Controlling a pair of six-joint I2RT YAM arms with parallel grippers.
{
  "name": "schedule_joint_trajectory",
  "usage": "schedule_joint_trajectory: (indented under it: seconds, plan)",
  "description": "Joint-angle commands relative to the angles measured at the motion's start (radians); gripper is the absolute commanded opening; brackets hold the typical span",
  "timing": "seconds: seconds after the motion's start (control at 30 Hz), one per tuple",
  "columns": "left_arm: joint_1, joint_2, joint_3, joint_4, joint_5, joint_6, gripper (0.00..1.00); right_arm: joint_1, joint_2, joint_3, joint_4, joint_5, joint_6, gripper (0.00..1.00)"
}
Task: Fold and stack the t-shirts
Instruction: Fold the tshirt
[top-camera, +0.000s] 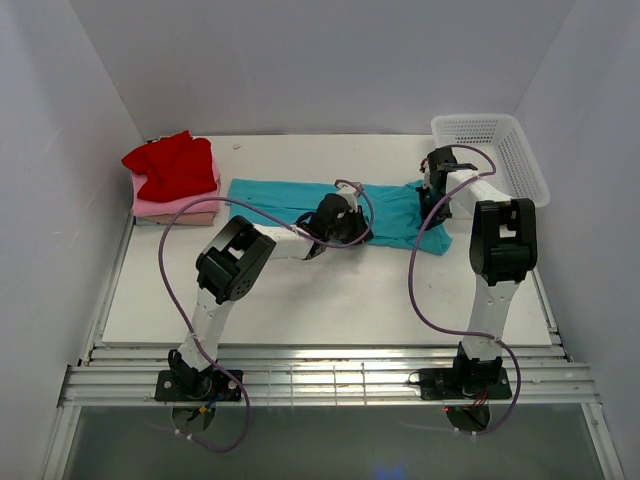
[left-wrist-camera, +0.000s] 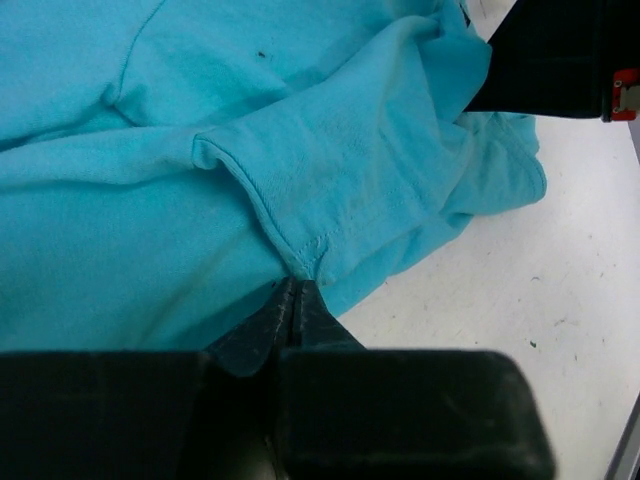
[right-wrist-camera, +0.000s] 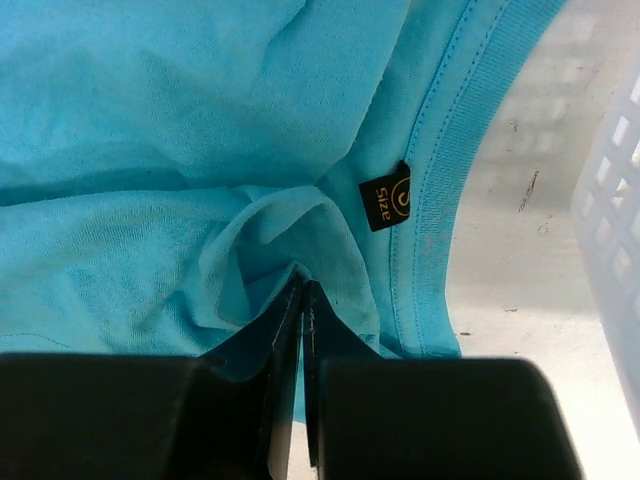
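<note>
The teal t-shirt (top-camera: 290, 197) lies stretched across the back middle of the table, bunched at its right end. My left gripper (top-camera: 345, 222) is shut on the shirt at a sleeve hem (left-wrist-camera: 300, 262). My right gripper (top-camera: 436, 172) is shut on a fold of the same shirt (right-wrist-camera: 300, 275) close to the collar, beside a black size label (right-wrist-camera: 385, 196). A stack of folded shirts stands at the back left: red (top-camera: 172, 165) on top, pink (top-camera: 170, 207) under it, beige (top-camera: 185, 218) at the bottom.
A white mesh basket (top-camera: 497, 152) stands at the back right, just right of my right gripper; its wall shows in the right wrist view (right-wrist-camera: 612, 250). White walls enclose the table on three sides. A metal rail (top-camera: 320, 385) runs along the near edge.
</note>
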Motion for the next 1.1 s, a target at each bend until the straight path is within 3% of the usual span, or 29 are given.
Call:
schedule_joint_trajectory:
  seconds: [0.0, 0.1, 0.23, 0.33, 0.4, 1.07]
  plan:
    - [-0.008, -0.007, 0.032, 0.011, 0.008, 0.005, 0.08, -0.006, -0.003, 0.028, 0.003, -0.009, -0.005, 0.08]
    - [-0.006, -0.002, 0.038, 0.011, 0.009, 0.006, 0.0, -0.006, -0.013, 0.031, 0.003, -0.009, -0.005, 0.08]
    - [-0.008, 0.004, 0.052, 0.011, 0.017, 0.006, 0.0, -0.006, -0.024, 0.04, -0.003, -0.013, -0.005, 0.08]
    - [-0.006, 0.008, 0.058, 0.011, 0.02, 0.003, 0.24, -0.006, -0.024, 0.044, -0.006, -0.016, -0.005, 0.08]
    - [-0.008, 0.007, 0.058, 0.011, 0.02, 0.002, 0.33, -0.006, -0.018, 0.044, -0.009, -0.017, -0.005, 0.08]
    - [-0.014, 0.007, 0.035, -0.004, -0.001, 0.016, 0.38, -0.006, -0.001, 0.039, -0.009, -0.032, -0.007, 0.08]
